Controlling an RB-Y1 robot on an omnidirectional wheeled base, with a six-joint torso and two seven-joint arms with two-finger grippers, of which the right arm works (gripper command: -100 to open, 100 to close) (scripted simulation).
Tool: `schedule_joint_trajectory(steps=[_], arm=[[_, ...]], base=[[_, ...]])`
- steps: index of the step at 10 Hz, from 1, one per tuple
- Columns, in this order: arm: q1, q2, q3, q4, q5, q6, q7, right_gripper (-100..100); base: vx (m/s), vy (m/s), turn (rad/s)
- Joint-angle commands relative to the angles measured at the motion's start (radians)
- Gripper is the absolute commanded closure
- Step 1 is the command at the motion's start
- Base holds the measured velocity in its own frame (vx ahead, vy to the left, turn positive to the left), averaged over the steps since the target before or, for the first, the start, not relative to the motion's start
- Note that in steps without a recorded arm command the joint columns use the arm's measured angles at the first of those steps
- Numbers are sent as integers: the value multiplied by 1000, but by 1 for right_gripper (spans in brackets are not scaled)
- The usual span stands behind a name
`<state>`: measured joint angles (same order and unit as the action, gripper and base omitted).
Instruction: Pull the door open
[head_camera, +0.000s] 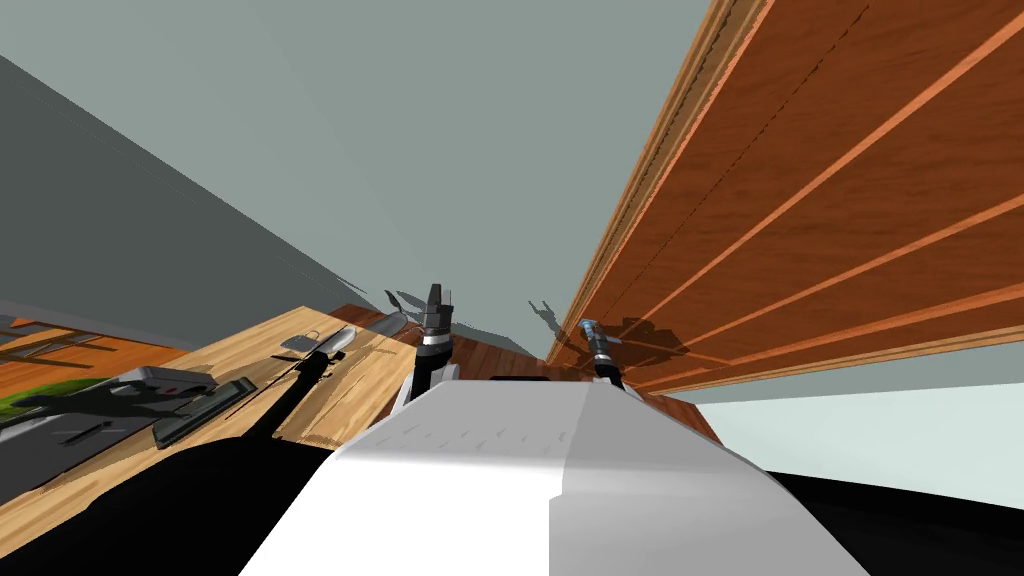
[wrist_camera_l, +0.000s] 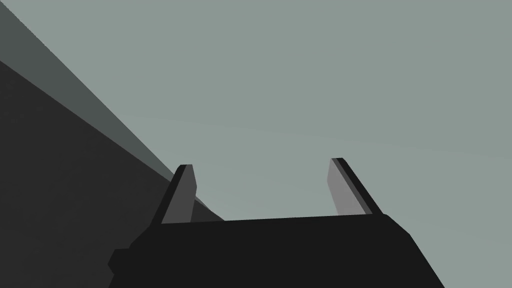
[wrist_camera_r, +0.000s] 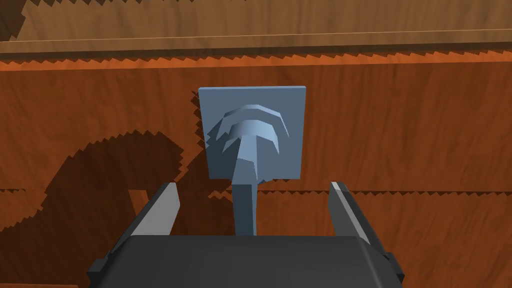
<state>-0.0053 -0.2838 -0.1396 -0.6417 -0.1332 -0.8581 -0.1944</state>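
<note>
Right gripper (wrist_camera_r: 253, 186) is wide open and holds nothing, with the blue-grey handle (wrist_camera_r: 245, 207) of the brown wooden door (wrist_camera_r: 400, 140) in its gap, room on both sides, and left gripper (wrist_camera_l: 261, 163) is open and empty too.

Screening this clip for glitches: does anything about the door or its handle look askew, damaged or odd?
Nothing stands out. The blue-grey handle sits square and intact on the wooden door, its bar inside the open right pincer, untouched. The head view's slant is the camera's.
</note>
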Motion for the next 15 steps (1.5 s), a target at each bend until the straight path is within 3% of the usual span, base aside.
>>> schedule_joint_trajectory(steps=[1, 6, 15], arm=[[0, 2, 1, -3, 0, 5, 3, 100], [0, 2, 1, -3, 0, 5, 3, 100], [60, -63, 86, -15, 46, -68, -103, 100]], base=[[-8, 1, -14], [-17, 4, -1], [-191, -39, 106]])
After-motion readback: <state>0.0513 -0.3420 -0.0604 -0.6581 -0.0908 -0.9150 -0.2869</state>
